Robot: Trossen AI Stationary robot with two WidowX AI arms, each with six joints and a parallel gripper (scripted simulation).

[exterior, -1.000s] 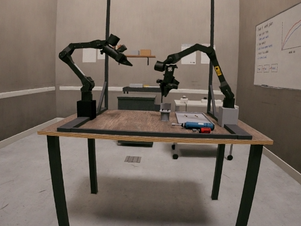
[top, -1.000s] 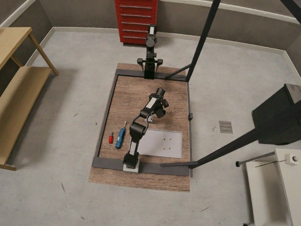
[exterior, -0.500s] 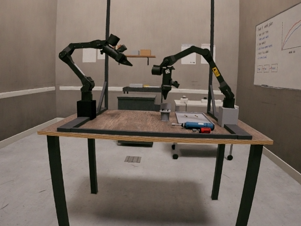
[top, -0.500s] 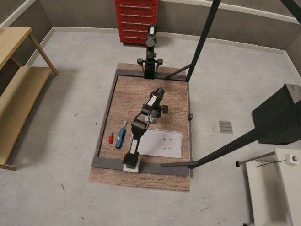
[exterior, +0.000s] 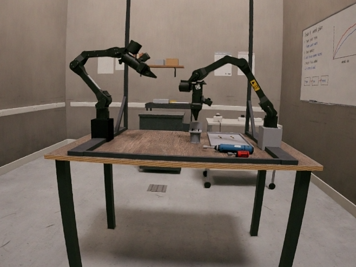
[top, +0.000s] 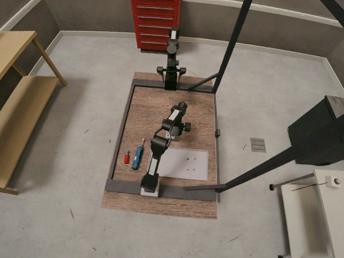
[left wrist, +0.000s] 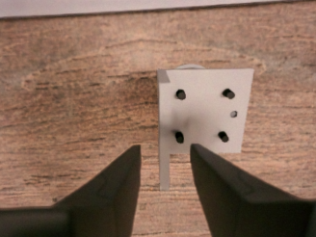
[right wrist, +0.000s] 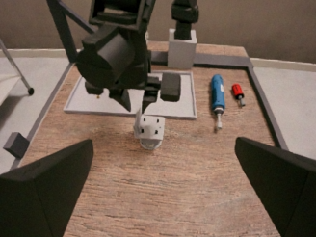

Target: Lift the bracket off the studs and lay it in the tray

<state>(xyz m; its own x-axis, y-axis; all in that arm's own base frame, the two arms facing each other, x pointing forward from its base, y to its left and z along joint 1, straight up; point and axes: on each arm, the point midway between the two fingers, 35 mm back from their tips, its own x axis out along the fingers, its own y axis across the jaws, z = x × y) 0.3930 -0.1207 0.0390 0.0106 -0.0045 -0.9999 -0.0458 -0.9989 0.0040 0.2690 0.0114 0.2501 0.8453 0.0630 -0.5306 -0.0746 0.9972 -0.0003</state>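
The white bracket [left wrist: 204,111] sits flat on four dark studs on top of the grey joint module [exterior: 195,137], which stands upright on the table beside the tray [top: 183,163]. The bracket's side flange [left wrist: 165,169] stands up along one side. My left gripper [left wrist: 165,151] points straight down just above the bracket, its fingers partly apart astride the flange edge, touching nothing that I can see. It also shows in the exterior view [exterior: 196,118]. My right gripper [exterior: 152,75] is wide open and empty, raised high at the far end of the table. The bracket also shows in the right wrist view [right wrist: 149,126].
A blue screwdriver [top: 138,155] and a small red one [top: 126,158] lie next to the tray on the side away from the frame post. A dark raised rim [top: 161,191] frames the table. The tray holds only a few small yellow dots.
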